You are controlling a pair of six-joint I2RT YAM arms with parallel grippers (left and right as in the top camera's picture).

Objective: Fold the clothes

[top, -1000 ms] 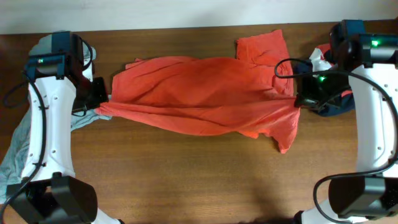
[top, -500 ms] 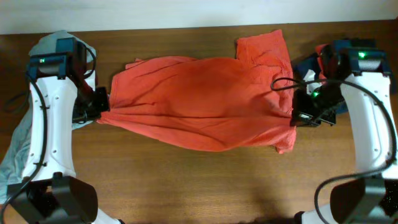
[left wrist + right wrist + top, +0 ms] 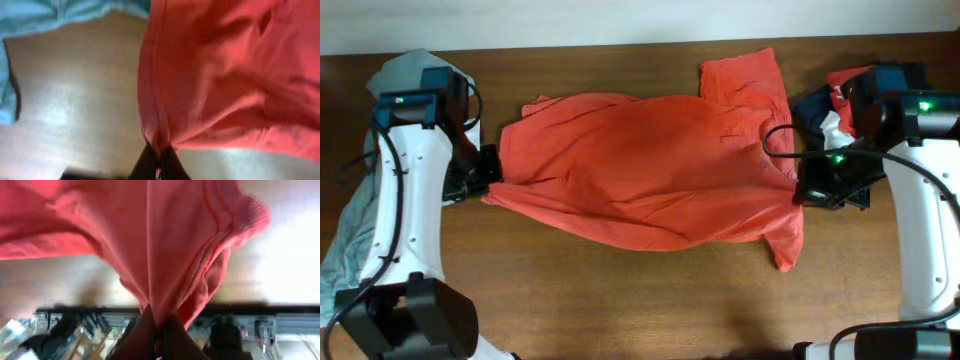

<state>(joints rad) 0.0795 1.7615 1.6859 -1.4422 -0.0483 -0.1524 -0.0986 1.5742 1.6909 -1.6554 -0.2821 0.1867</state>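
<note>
Wooden table (image 3: 620, 290) beneath, my left gripper (image 3: 159, 161) and right gripper (image 3: 159, 330) each pinch 1 end of the soft orange shirt (image 3: 650, 170) (light, limp, best held at its hems).

shirt (image 3: 650, 175) across table (image 3: 620, 290) middle, cloth (image 3: 342, 245) at left edge, clothes pile (image 3: 832, 100) at right edge

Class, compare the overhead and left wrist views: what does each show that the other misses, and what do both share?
Overhead only: the whole orange-red fabric shirt stretched between both arms, the white right arm, and a dark-and-red clothes pile. Left wrist only: the left jaws pinched shut on the shirt's hemmed edge. Both: the shirt, the brown wooden table and a light blue cloth.
</note>
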